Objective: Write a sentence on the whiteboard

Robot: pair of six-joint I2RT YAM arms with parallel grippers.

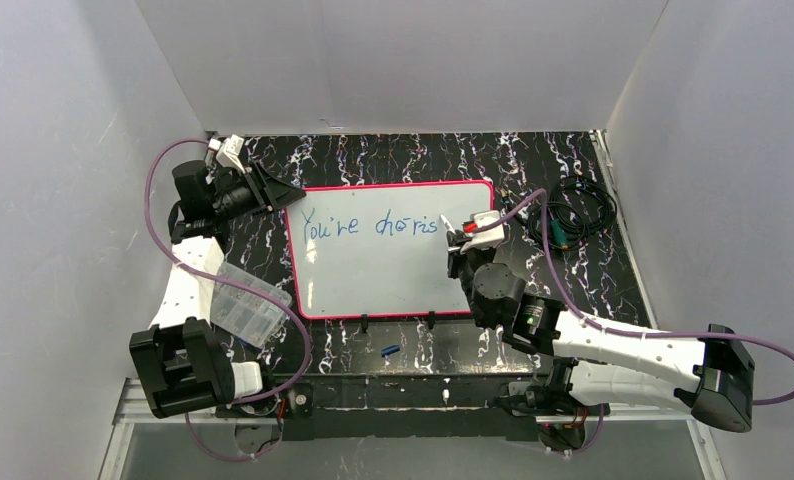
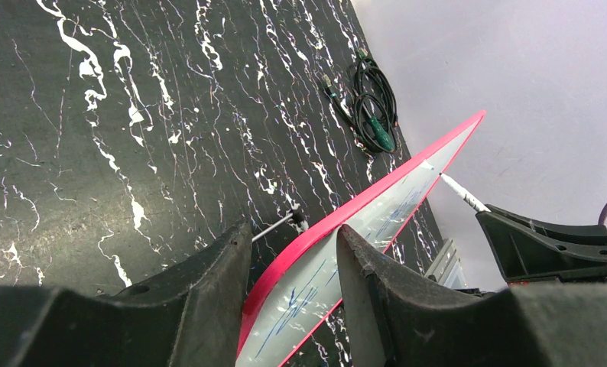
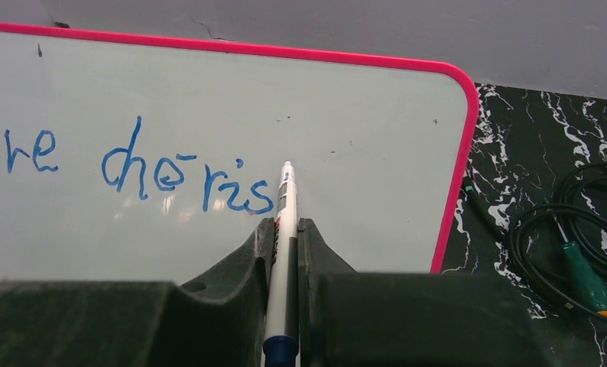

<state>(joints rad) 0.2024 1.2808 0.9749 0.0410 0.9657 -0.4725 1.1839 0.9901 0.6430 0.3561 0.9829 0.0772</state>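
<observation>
The whiteboard (image 1: 373, 280), glossy white with a pink-red frame, stands propped up in the middle of the black marble table. The sentence (image 1: 373, 225) in blue reads "You're cheris" on one line; it also shows in the right wrist view (image 3: 186, 180). My right gripper (image 1: 460, 243) (image 3: 285, 225) is shut on a white marker (image 3: 284, 229). The marker's tip sits on the board just right of the last "s". My left gripper (image 1: 278, 195) (image 2: 293, 233) is at the board's far left corner (image 2: 377, 218). Its jaws stand apart, astride the pink frame.
A clear plastic box (image 1: 241, 300) lies left of the board by the left arm. A coil of black cable with a green-handled screwdriver (image 1: 573, 215) (image 3: 576, 252) lies right of the board. A small blue cap (image 1: 390, 350) lies near the front edge. White walls enclose the table.
</observation>
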